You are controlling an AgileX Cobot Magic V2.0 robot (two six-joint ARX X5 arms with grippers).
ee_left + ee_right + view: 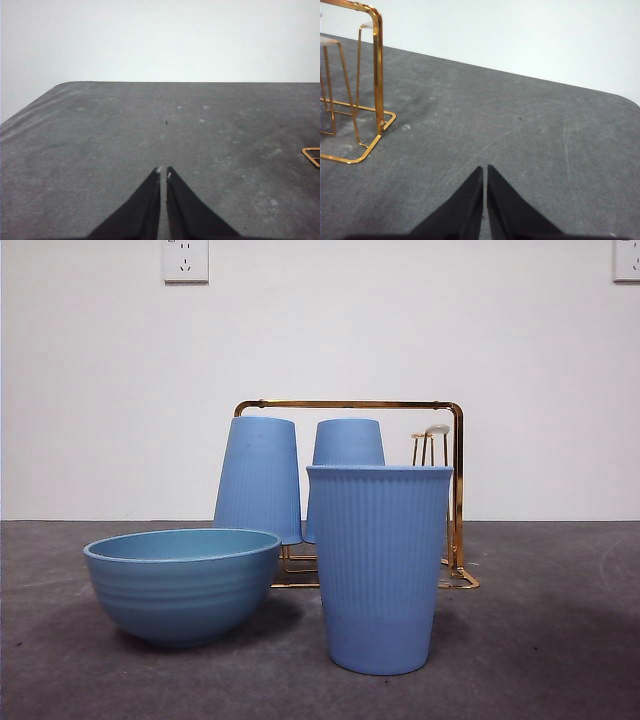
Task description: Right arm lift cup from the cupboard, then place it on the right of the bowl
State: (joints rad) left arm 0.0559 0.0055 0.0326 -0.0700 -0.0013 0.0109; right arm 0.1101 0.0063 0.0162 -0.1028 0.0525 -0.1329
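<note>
1. On the grey table (560, 660), we see the cup (378, 568) standing upright just right of the bowl (181, 583), in front of the cupboard (456, 490).
2. Both grippers wait apart: the right gripper (485, 170) and the left gripper (163, 172) show jaws nearly closed, holding nothing.
3. We judge the placing done; nothing more seems called for.
</note>
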